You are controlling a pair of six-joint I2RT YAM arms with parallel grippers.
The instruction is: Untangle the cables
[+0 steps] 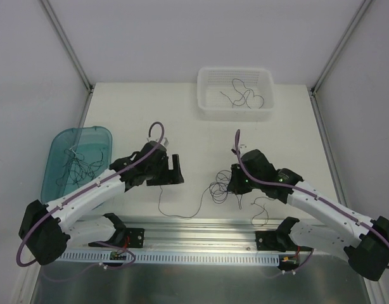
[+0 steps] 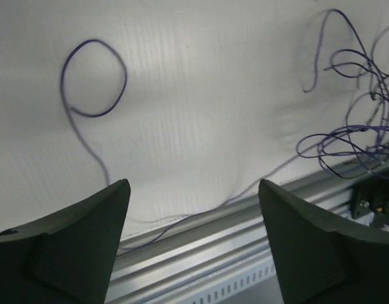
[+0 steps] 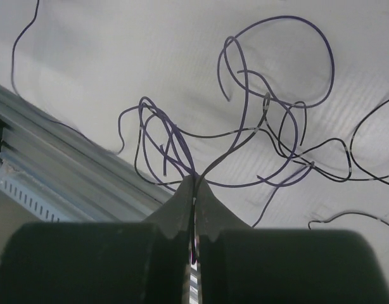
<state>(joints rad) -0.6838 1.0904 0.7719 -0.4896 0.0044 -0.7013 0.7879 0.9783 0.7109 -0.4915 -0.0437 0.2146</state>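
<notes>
- Although the overhead view takes in both arms, the cables are hair-thin there, and the crossings inside the clump of cables (image 1: 221, 189) cannot be traced.
- Seen from above, the right gripper (image 1: 231, 180) has its fingertips tucked under its own wrist, so its grip only shows in the right wrist view.
- One loose strand (image 2: 93, 79) makes a round loop at the far left of the left wrist view, then runs down towards the left finger. Its path past that finger is hard to follow.
- Several loops of the clump (image 2: 365, 133) are cut off by the right edge of that view.
- At the far centre-right of the table (image 1: 277, 139) sits a white basket (image 1: 204, 76). A few curly strands (image 1: 242, 95) lie loose on its floor.
- At the left edge sits a teal tray (image 1: 87, 128), part of it behind the left arm. It holds a small scatter of dark strands (image 1: 77, 166).
- The left gripper (image 2: 193, 190) has its fingers spread wide with nothing between them. It hangs over bare table left of centre, above the loose strand (image 1: 182, 216).
- The right gripper (image 3: 194, 180) is pressed fully closed. Purple and black wires of the clump (image 3: 245, 133) run straight into the seam between its fingertips, so it is pinching them.
- The clump lies near centre, just left of the right gripper and close to the metal rail (image 1: 201, 234) at the near edge. A few more curls trail to its near right.
</notes>
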